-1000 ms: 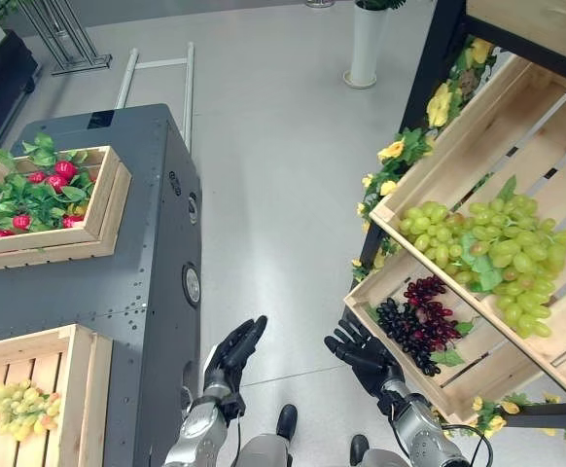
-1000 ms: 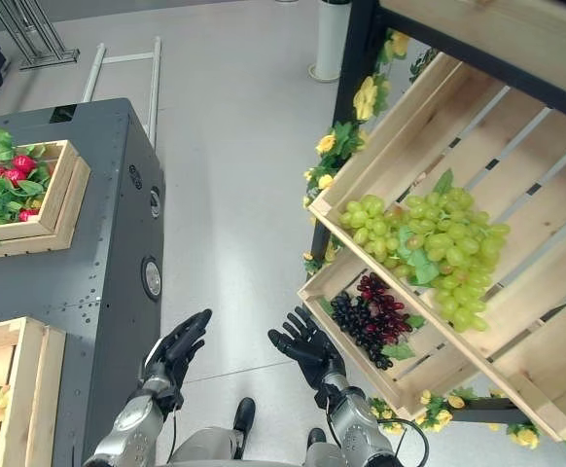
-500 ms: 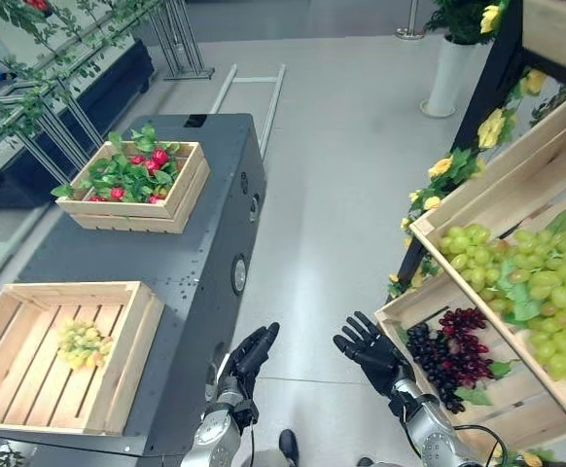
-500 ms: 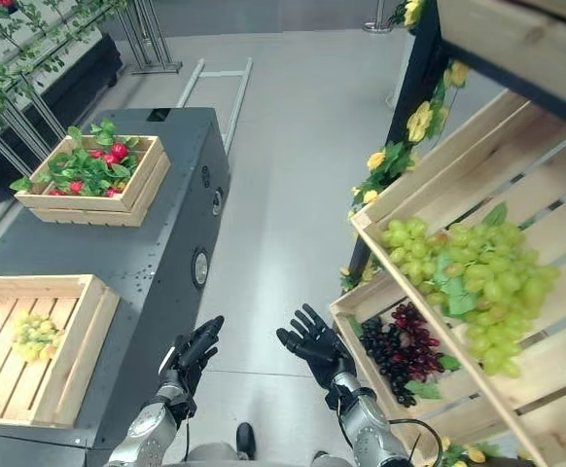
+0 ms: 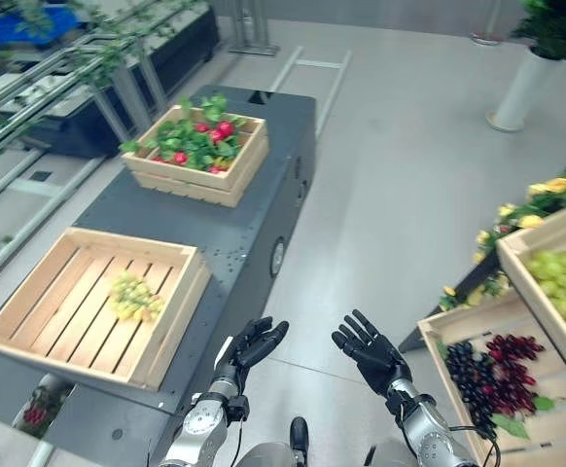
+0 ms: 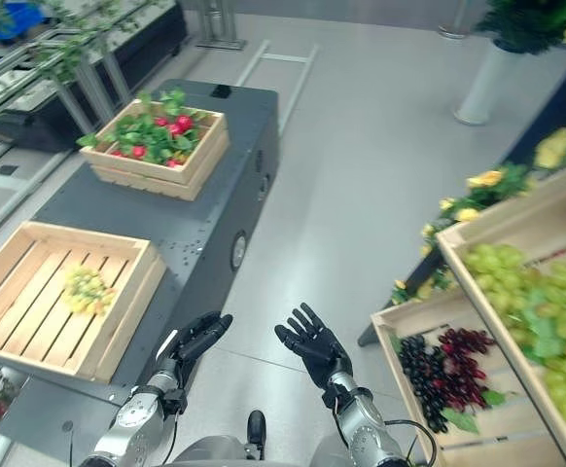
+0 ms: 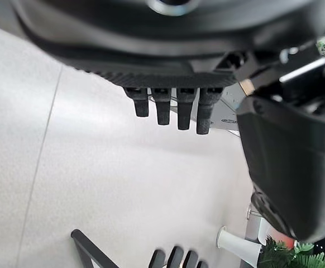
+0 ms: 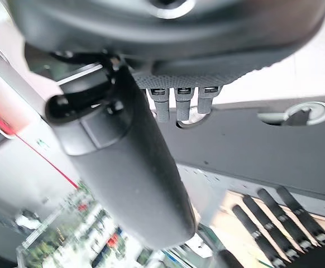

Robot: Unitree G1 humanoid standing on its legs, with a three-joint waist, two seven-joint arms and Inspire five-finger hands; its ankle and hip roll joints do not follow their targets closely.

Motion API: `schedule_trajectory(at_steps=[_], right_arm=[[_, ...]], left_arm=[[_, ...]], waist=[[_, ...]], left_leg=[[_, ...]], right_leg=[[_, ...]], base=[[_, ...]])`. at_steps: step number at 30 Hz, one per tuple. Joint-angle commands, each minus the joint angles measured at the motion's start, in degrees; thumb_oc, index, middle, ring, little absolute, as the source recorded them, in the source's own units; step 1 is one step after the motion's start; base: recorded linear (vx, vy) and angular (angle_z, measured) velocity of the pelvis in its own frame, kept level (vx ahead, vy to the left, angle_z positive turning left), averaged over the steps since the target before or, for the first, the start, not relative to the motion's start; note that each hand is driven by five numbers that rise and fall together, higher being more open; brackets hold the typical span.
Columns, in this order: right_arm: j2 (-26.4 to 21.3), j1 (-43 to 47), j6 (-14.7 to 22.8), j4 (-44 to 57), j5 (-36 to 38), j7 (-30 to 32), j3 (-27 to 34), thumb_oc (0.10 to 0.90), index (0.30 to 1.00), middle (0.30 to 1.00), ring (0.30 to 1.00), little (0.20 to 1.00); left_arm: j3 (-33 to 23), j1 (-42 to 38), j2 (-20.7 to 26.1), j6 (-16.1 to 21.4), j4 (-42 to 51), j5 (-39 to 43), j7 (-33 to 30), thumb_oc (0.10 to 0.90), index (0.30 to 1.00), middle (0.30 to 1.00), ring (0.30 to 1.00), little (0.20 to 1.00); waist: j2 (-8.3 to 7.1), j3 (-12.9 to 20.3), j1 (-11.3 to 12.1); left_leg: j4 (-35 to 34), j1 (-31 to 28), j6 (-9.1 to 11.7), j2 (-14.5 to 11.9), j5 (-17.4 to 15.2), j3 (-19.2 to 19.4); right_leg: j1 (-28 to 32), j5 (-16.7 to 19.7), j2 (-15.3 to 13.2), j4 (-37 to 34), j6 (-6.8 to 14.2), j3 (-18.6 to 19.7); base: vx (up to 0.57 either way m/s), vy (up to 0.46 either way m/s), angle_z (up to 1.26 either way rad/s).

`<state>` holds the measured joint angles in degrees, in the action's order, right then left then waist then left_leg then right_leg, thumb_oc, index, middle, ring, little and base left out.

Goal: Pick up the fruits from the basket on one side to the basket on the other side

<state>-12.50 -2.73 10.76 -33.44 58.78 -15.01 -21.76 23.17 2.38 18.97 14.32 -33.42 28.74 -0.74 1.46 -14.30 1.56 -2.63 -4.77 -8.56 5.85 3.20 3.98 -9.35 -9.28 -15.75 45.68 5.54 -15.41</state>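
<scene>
A small bunch of green grapes (image 5: 132,297) lies in the near wooden crate (image 5: 178,316) on the grey cabinet (image 5: 254,224) to my left. On my right, a slanted shelf crate (image 6: 409,302) holds dark grapes (image 5: 492,370), and a big heap of green grapes (image 6: 526,292) fills the crate above it. My left hand (image 5: 249,350) and right hand (image 5: 366,350) are raised side by side over the floor between cabinet and shelf. Both are open with straight fingers (image 7: 168,109) and hold nothing.
A second crate (image 5: 191,185) with red fruits and green leaves stands farther back on the cabinet. Yellow flowers (image 5: 546,185) trim the shelf's frame. A white planter (image 5: 516,92) stands on the floor at the back right. Metal racks run along the far left.
The camera has swung to the left: the cabinet and its crates now take the left half, the shelf has slid to the right edge. Both hands stay raised and open.
</scene>
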Motion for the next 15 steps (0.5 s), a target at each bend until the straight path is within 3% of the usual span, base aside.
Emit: schedule_trajectory(at_steps=[1, 2, 3, 5, 7, 8, 11, 15], right_arm=[[1.9, 1.9, 4.6, 6.7, -0.2, -2.2, -0.9, 0.800, 0.900, 0.900, 0.900, 0.900], [1.7, 2.3, 5.5, 5.7, 0.9, -1.9, -0.6, 0.800, 0.900, 0.900, 0.900, 0.900], [1.7, 2.4, 5.5, 5.5, 1.1, -1.9, -0.6, 0.800, 0.900, 0.900, 0.900, 0.900], [1.3, 4.9, 6.3, 1.4, 4.0, 0.0, 1.3, 0.800, 0.900, 0.900, 0.900, 0.900], [1.4, 5.9, 5.8, -1.2, 5.1, 0.3, 2.4, 0.800, 0.900, 0.900, 0.900, 0.900], [2.2, 6.9, 3.4, -2.8, 5.8, 0.7, 3.1, 0.800, 0.900, 0.900, 0.900, 0.900], [1.8, 5.9, 4.2, -1.9, 3.3, 0.0, 2.9, 0.800, 0.900, 0.900, 0.900, 0.900], [0.6, 5.1, 3.0, -1.9, -0.1, 3.1, 3.4, 0.800, 0.900, 0.900, 0.900, 0.900]], left_arm=[[0.8, -1.0, 2.3, 3.8, 7.9, -1.7, 2.7, 0.800, 0.900, 0.900, 0.900, 0.900], [1.3, -1.8, 2.4, 4.9, 8.0, -1.7, 3.5, 0.800, 0.900, 0.900, 0.900, 0.900], [1.4, -1.9, 2.4, 5.1, 8.0, -1.7, 3.5, 0.800, 0.900, 0.900, 0.900, 0.900], [3.0, -4.2, 1.4, 7.2, 6.8, -2.3, 4.5, 0.800, 0.900, 0.900, 0.900, 0.900], [3.6, -5.0, 1.0, 7.1, 5.7, -2.4, 4.6, 0.800, 0.900, 0.900, 0.900, 0.900], [3.3, -5.2, 0.1, 6.6, 4.2, -2.0, 3.1, 0.800, 0.900, 0.900, 0.900, 0.900], [2.7, -4.8, 0.1, 5.9, 4.5, -1.1, 5.6, 0.800, 0.900, 0.900, 0.900, 0.900], [3.9, -4.1, -0.4, 5.7, 5.2, -3.3, 5.0, 0.800, 0.900, 0.900, 0.900, 0.900]], waist=[[1.34, 0.9, -0.5], [1.06, 0.7, -1.2], [1.06, 0.8, -1.2], [0.64, 1.6, -2.6], [0.32, 2.4, -2.8], [0.01, 3.1, -1.9], [-0.87, 4.1, -1.3], [-1.59, 5.5, -0.3]], left_leg=[[0.9, -1.8, 3.7, 0.1, -8.1, -2.1], [1.2, -2.1, 4.1, 0.3, -9.0, -4.7], [1.3, -2.0, 4.1, 0.3, -9.1, -4.9], [1.6, -1.8, 3.7, 1.9, -10.4, -11.5], [2.6, -1.3, 3.5, 2.5, -10.8, -13.9], [3.8, -1.2, 4.1, 1.5, -10.8, -13.1], [4.1, -2.0, 4.9, 0.4, -11.1, -12.5], [3.9, -1.8, 5.9, -0.6, -11.0, -12.1]], right_leg=[[-3.8, 12.2, 8.3, -16.8, -0.5, 5.4], [-3.8, 14.4, 10.4, -31.6, 0.3, 9.2], [-3.9, 14.6, 10.6, -32.5, 0.3, 9.6], [-2.7, 15.7, 14.8, -43.3, 0.7, 20.0], [-1.3, 14.0, 15.7, -41.6, 0.3, 21.8], [0.1, 13.1, 14.5, -40.6, 0.5, 18.9], [3.3, 12.7, 13.9, -43.5, -0.3, 16.8], [7.4, 12.9, 13.7, -48.6, -1.0, 15.0]], base=[[0.14, -0.226, 0.89], [0.12, -0.211, 0.89], [0.21, -0.226, 1.02], [0.22, -0.209, 1.01], [0.25, -0.218, 1.51], [0.34, -0.284, 1.86], [0.26, -0.219, 1.16], [0.18, -0.158, 0.19]])
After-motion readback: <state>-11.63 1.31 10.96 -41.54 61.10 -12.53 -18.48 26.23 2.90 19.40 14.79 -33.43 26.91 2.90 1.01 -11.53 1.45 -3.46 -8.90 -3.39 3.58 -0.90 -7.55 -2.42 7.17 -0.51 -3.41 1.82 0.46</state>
